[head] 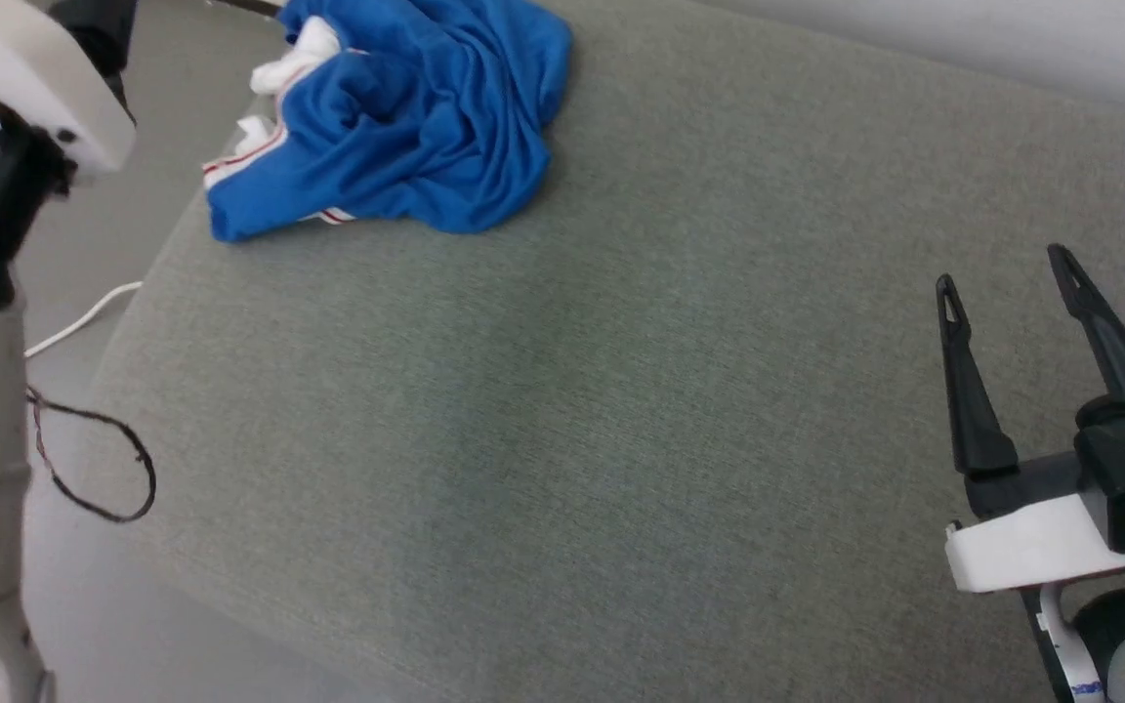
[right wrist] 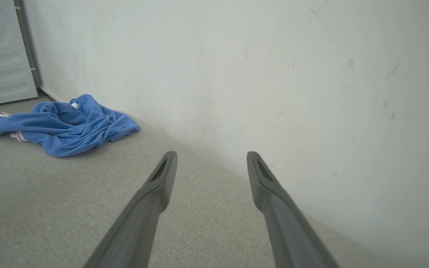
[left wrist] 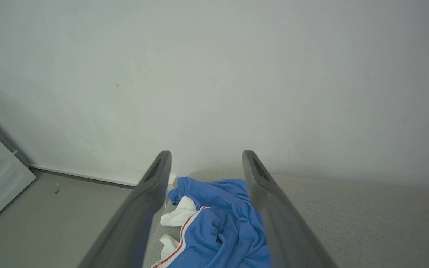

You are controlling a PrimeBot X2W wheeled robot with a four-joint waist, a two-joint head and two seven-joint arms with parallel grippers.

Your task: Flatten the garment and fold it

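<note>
The garment [head: 406, 117] lies crumpled in a blue heap at the far left corner of the grey fabric surface [head: 562, 410], near the wall [right wrist: 274, 74], the left gripper [left wrist: 206, 154] raised short of it with jaws spread and empty, the right gripper [head: 1002, 268] well apart, likewise spread and empty.

Soft blue cloth garment [head: 426, 127] on matt, woven grey upholstery [head: 621, 410].

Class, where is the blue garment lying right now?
In the head view the garment lies crumpled upper left, at a corner of the grey surface.
</note>
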